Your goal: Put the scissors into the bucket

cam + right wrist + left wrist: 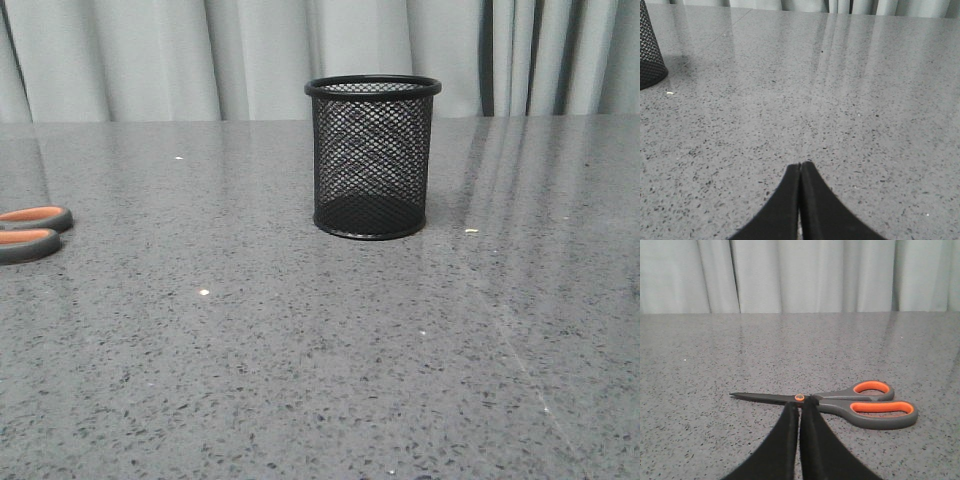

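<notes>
honestly all you can see of me is fingers: my left gripper (799, 409) and right gripper (800, 165) are both plain matte black, curved, tapering to narrow tips.

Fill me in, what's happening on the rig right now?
Nothing is being held yet. The scissors lie flat and closed on the grey table, off to the robot's left, with only the handle loops showing in the front view. The left gripper is shut, its fingertips close to the pivot. The right gripper is also shut, over bare tabletop. The bucket stands upright mid-table and looks empty.
</notes>
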`<move>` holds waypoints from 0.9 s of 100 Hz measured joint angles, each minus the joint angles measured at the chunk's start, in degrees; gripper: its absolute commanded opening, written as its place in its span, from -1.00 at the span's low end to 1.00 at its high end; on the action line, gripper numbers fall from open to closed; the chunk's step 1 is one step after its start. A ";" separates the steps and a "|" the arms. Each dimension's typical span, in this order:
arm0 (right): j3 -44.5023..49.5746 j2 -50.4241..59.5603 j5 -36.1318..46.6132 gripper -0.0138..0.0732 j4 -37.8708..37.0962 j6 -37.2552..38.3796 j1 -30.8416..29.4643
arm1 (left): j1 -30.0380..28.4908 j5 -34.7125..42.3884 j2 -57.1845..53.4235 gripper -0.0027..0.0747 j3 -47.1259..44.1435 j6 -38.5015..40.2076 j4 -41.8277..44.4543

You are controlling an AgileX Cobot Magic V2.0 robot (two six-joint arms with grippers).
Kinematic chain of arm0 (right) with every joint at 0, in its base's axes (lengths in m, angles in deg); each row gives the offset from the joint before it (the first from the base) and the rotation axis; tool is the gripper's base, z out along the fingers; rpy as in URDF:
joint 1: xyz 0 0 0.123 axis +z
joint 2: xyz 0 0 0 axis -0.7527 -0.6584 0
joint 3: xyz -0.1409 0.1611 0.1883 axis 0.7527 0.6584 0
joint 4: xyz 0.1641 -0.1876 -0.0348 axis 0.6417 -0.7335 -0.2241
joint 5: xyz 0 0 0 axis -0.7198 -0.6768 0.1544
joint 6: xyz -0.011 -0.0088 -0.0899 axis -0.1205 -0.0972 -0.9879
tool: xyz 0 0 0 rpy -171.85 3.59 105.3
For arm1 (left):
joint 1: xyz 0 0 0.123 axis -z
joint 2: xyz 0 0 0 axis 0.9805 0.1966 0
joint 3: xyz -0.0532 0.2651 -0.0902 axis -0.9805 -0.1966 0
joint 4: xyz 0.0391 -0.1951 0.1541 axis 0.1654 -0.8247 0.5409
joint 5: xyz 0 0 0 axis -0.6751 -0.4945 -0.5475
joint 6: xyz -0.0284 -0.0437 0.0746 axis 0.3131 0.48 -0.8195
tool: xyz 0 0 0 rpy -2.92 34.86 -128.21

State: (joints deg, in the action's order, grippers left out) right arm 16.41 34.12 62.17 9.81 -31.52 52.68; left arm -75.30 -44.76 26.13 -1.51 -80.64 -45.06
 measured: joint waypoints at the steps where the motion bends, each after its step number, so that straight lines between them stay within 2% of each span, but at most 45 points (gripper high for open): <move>1: 0.00 0.00 0.00 -0.81 0.00 0.00 0.00 | 0.00 0.00 0.00 -0.98 0.00 0.00 0.00; 69: 0.00 0.00 0.00 -0.81 -0.69 0.00 0.00 | 0.00 0.00 0.00 -0.98 0.00 0.00 0.00; 90: 0.00 0.00 2.80 -0.81 -0.69 0.00 0.00 | 0.00 0.00 0.00 -0.98 0.00 0.00 0.00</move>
State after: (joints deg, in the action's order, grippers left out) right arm 16.41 34.12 64.98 9.11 -31.52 52.68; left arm -75.30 -44.76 26.13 -1.51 -80.64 -45.06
